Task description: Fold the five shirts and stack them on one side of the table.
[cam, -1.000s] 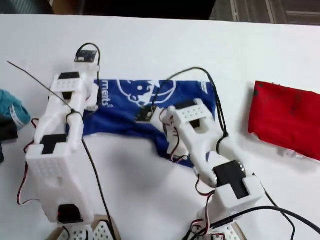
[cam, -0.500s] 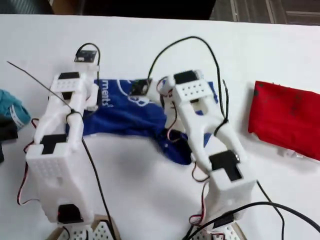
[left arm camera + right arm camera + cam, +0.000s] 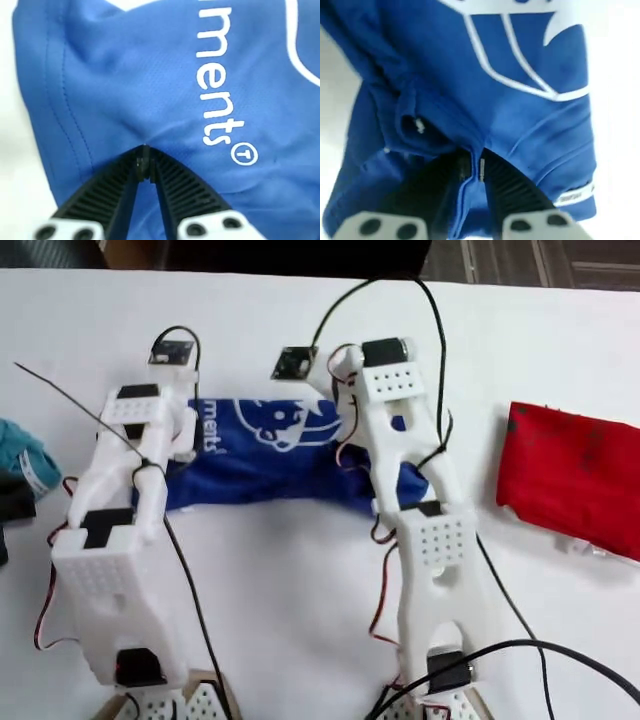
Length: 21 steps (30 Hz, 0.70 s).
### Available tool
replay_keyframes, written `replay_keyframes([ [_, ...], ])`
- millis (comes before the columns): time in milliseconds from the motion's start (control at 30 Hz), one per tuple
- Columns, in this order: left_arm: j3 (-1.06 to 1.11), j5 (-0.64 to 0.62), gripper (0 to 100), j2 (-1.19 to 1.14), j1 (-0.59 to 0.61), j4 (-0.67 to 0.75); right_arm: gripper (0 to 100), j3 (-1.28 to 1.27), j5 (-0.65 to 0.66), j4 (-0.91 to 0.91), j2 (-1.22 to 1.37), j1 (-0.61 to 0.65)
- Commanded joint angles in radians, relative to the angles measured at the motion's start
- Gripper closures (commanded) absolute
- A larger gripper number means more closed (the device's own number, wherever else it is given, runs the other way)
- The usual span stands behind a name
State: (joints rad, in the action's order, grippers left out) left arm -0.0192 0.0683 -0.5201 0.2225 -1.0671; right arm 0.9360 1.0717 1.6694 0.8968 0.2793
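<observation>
Mid-table, the blue jersey shirt with white print (image 3: 250, 470) lies as a rumpled band running from 9 to 3 o'clock. The left gripper (image 3: 145, 167) pinches a fold at its 9 o'clock end, jaws almost shut. The right gripper (image 3: 471, 170) clamps bunched fabric toward the 3 o'clock end, away from the far edge.

On the table (image 3: 300, 600), a folded shirt (image 3: 570, 480) lies well right of the middle shirt (image 3: 250, 455), a bunched shirt (image 3: 25, 465) left.

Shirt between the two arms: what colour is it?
The shirt is blue with white print; best in left wrist view.
</observation>
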Motion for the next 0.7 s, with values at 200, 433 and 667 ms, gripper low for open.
replay_keyframes([
  [200,0.001,-0.003,97,0.011,0.041,0.018,97.8,0.262,0.000,0.001,0.163,-0.008],
  [433,0.001,-0.003,97,0.011,0.041,0.018,85.1,0.327,-0.091,-0.001,0.199,-0.039],
  [667,0.001,-0.003,97,0.011,0.041,0.018,76.1,0.453,-0.138,0.008,0.196,-0.101],
])
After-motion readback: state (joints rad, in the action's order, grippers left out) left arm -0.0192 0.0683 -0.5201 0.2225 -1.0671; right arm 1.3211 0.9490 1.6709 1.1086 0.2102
